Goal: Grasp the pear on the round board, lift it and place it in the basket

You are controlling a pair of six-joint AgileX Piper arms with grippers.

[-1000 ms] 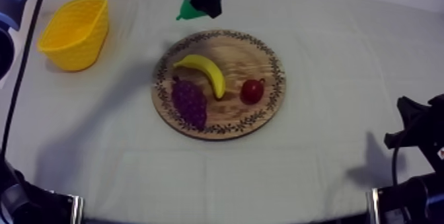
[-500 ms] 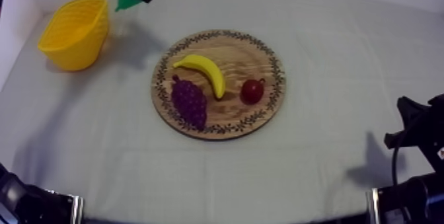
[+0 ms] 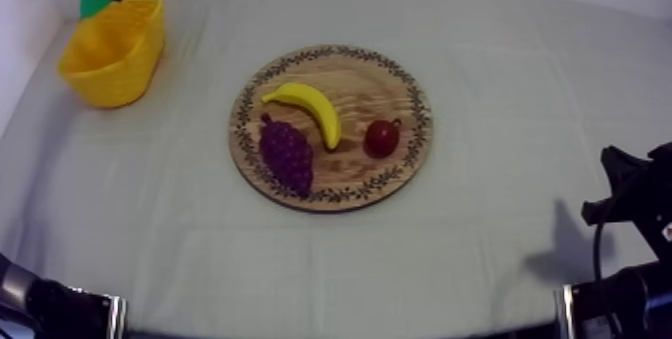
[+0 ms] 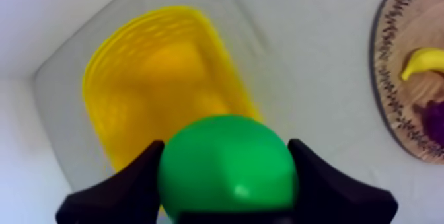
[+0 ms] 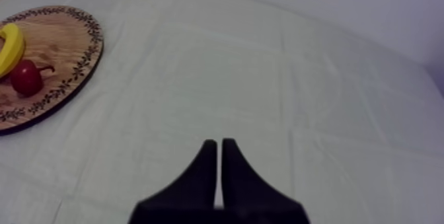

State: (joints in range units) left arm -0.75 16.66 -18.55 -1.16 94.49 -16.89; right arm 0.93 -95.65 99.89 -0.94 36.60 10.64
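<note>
- Our left gripper [image 4: 224, 146] is clenched on the pear [image 4: 228, 167], one finger at each side of its wide belly, and hangs above one end of the yellow basket [image 4: 132, 94].
- We judge the pear light, hard and glossy, so probably slippery; the widest part gives the surest hold.
- Our right gripper [image 5: 219, 145] rests closed on nothing, well apart from the board [image 5: 46, 68].

The left end effector [image 4: 224, 149] has two matt black, wedge-shaped fingers [image 4: 119, 190]. The right end effector [image 5: 219, 144] has the same black fingers, tapering to blunt tips.
</note>
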